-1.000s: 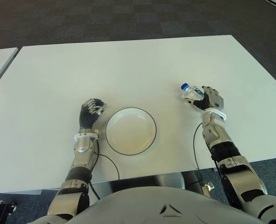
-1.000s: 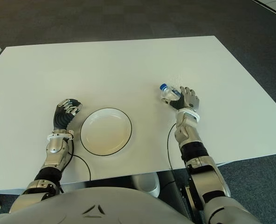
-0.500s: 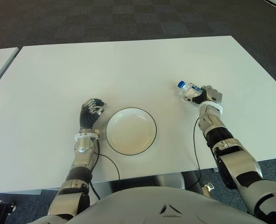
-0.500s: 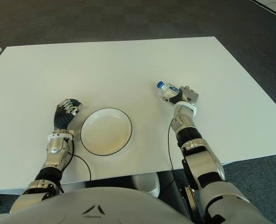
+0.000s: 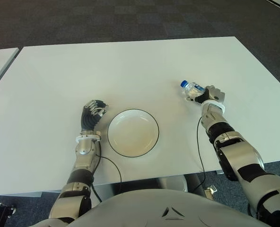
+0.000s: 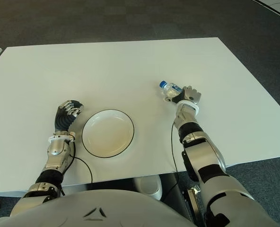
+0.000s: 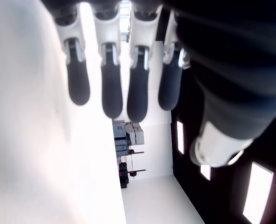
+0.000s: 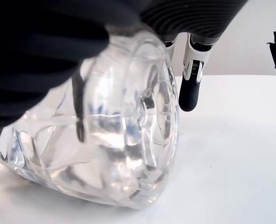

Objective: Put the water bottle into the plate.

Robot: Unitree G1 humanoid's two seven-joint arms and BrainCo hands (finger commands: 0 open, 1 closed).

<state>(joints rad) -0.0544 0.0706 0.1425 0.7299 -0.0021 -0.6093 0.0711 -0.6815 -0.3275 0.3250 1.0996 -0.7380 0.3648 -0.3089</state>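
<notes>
Over on the left side of the white worktop point(image 5: 130, 66), the left hand point(image 5: 92, 114) shows just beside the plate's left edge, fingers curled over and holding nothing; its own wrist view confirms there is no object in the palm. It plays no part for now.

In the middle, near the front edge, sits the plate point(image 5: 132, 132), round, white with a thin dark rim, and nothing lies in it. The task is not yet done.

Now to the right: the right hand point(image 5: 210, 94) is wrapped around the water bottle point(image 5: 192, 90), and that is where the action is. The wrist view shows the clear ribbed body point(image 8: 110, 140) gripped close in the palm, its lower side at or barely off the worktop, though I cannot tell for sure whether it touches. The bottle lies tilted well over, its long axis running from the palm out toward the robot's left and slightly away from it, blue cap point(image 5: 183, 84) leading.

Here is the relation that counts: the plate lies to the left of the bottle and nearer the robot, well apart from it, with bare worktop between. The cap end points leftward past the plate's far side. By my reading, the right arm needs to carry the bottle leftward and inward, clearing the plate's rim before lowering.
</notes>
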